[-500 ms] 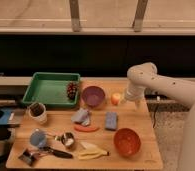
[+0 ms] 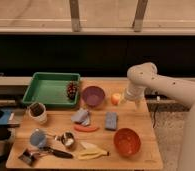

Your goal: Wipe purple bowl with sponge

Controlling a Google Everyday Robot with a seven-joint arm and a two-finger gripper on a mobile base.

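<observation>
Gripper unmoved, spread wide, partly hidden, right of purple bowl

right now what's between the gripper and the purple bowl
Camera view: a small orange fruit sits between the purple bowl and the gripper, close by the gripper.

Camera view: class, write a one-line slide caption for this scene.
Open gripper hangs right of the purple bowl; the sponge lies untouched on the table.

Blurred hand over table's back right; arm cut off at right.
</observation>
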